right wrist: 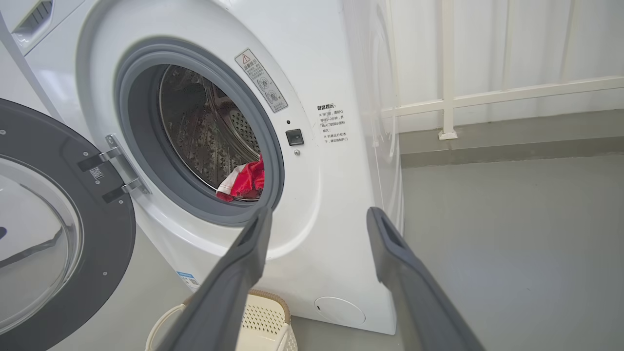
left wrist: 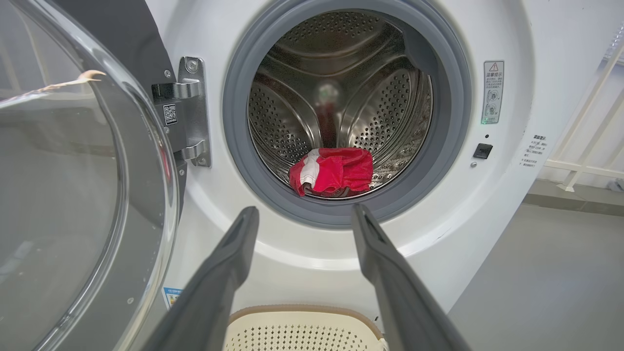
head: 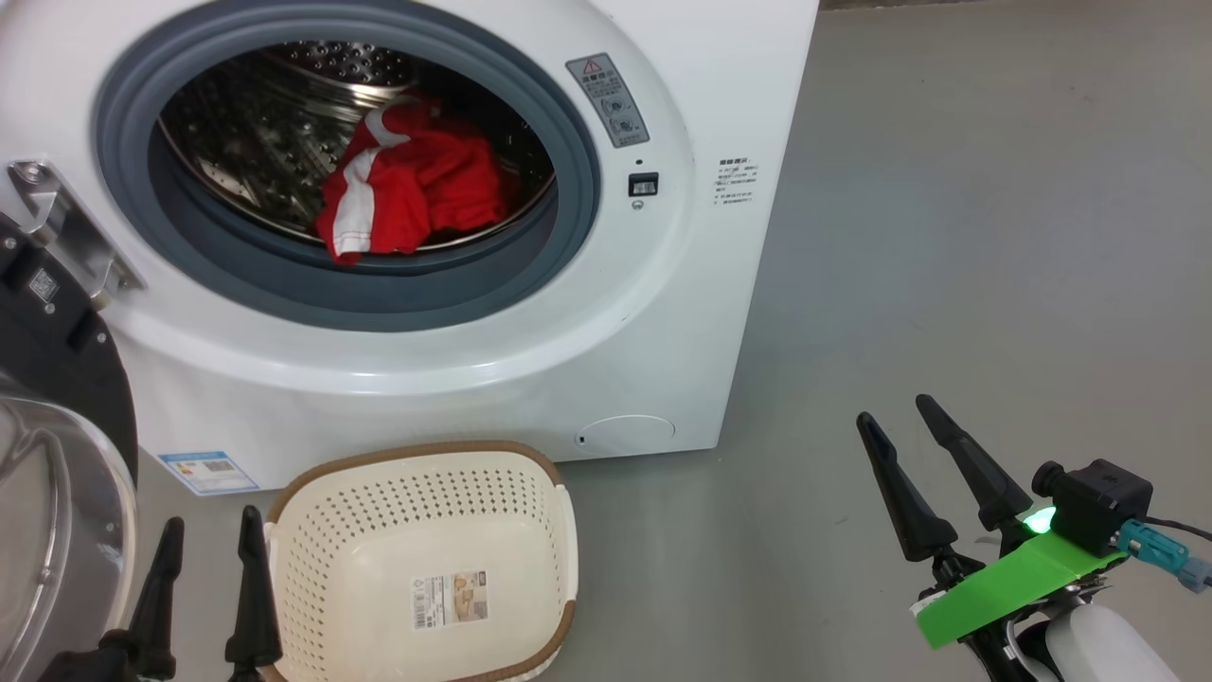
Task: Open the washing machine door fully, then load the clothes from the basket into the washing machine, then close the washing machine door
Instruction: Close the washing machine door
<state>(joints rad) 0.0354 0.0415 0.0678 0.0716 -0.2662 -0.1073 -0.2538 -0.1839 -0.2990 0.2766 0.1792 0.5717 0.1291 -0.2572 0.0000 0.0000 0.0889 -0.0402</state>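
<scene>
big white boxy front-loader washing machine (head: 663, 332) stands on grey floor (head: 947, 237), round mouth facing the robot; large round glossy black washing machine door (head: 57, 379) with clear domed glass is swung wide open on the metal hinge (head: 66, 227) at the mouth's left, dome bulging toward the robot; small cream-white perforated plastic basket (head: 331, 530) with brown woven-look rim sits on the floor just in front of the machine, mouth up, label on bare base showing, near edge cropped so long axis unclear; bright red clothes (head: 407, 189) with white trim lie bunched low at the front of the perforated steel drum (head: 265, 114), just behind the grey rubber gasket (head: 568, 142), heap's long axis across the mouth, white stripe on its left end; can't split it into separate garments; left gripper (head: 212, 517) between door and basket, fingers spread, nothing between them, pointing at the machine; right gripper (head: 896, 409) spread too, empty, over bare floor right of the machine, well apart from the basket
</scene>
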